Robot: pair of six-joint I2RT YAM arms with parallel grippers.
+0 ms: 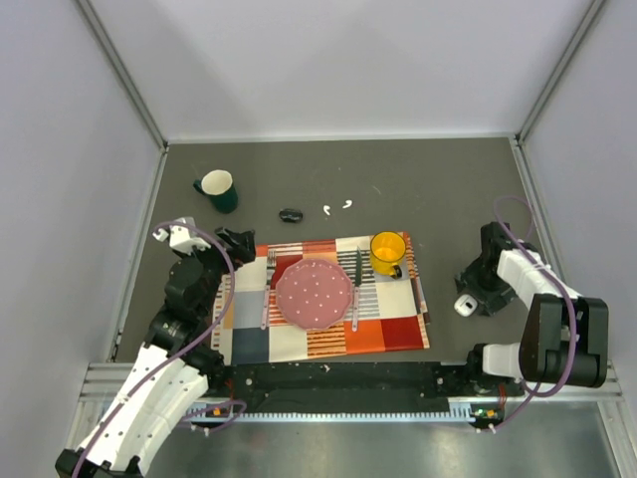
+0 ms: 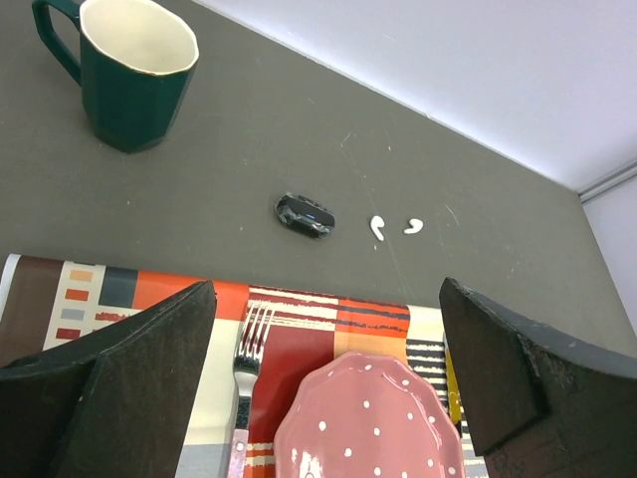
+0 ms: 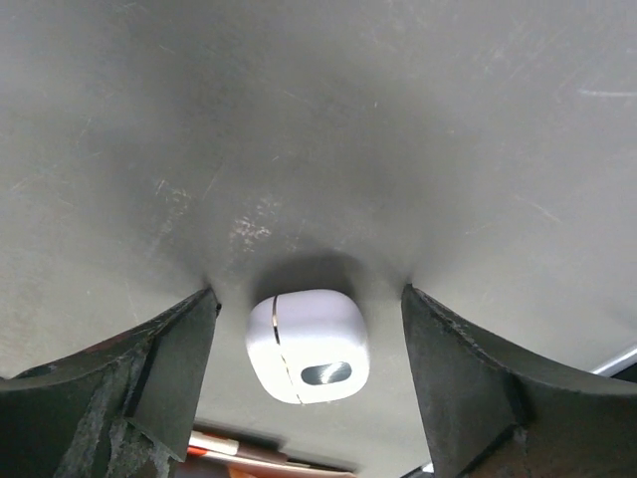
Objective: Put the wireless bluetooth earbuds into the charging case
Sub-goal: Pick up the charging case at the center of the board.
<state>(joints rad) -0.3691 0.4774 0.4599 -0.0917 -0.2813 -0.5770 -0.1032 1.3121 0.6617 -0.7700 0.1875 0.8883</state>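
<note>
Across the near middle of the dark grey surface (image 1: 438,189) lies a patchwork placemat (image 1: 388,334). At the placemat's left edge stands the left arm (image 1: 184,299), its jaws spread wide over the mat's far left corner with nothing between them. Well to the placemat's right the right arm (image 1: 542,319) folds down, its jaws standing apart on either side of the charging case (image 3: 309,346), a gap showing on each side. On the placemat's centre sits a pink dotted plate (image 1: 314,294), with a fork (image 2: 254,344) on its left and a knife (image 1: 356,284) on its right. A yellow mug (image 1: 387,253) stands on the mat's far right corner, and a green mug (image 1: 217,189) stands beyond its far left corner. Just beyond the placemat's far edge lies a black oval object (image 2: 305,215). Right of it lie the two white earbuds (image 2: 379,228), close together but apart, far from the case.
</note>
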